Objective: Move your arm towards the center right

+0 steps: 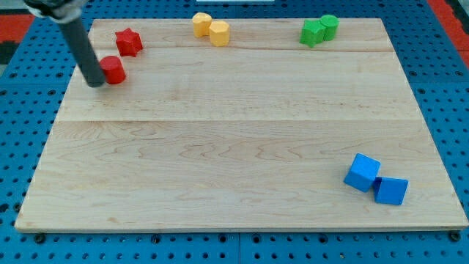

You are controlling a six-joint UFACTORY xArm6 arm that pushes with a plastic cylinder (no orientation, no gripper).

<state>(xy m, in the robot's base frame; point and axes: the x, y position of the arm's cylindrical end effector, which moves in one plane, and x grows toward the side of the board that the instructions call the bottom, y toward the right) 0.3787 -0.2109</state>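
We carry no gripper, only a straight dark rod, so nothing can be held or released; my tip (94, 83) rests on the pale wooden board (220, 147) near the view's top left corner. It sits just at the left side of the red cylinder block (113, 70), touching it or very nearly so; we cannot tell which. A red star-shaped block (128, 42) lies slightly above and to the right of that cylinder.

Along the view's top edge stand two yellow blocks side by side, a rounded one (201, 23) and a hexagonal one (219, 32), and further right a green pair, one star-like (313, 32) and one cylinder (329, 26). Two blue cube-like blocks (363, 173) (391, 191) sit touching near the view's bottom right.

The goal, the middle of the board's right side, lies between the green pair and the blue pair, and it holds no blocks. We judge the task barely begun: the tip is at the opposite side, so nearly the whole crossing remains. Heading straight right would shove the red cylinder along, so we would first steer the tip below it.
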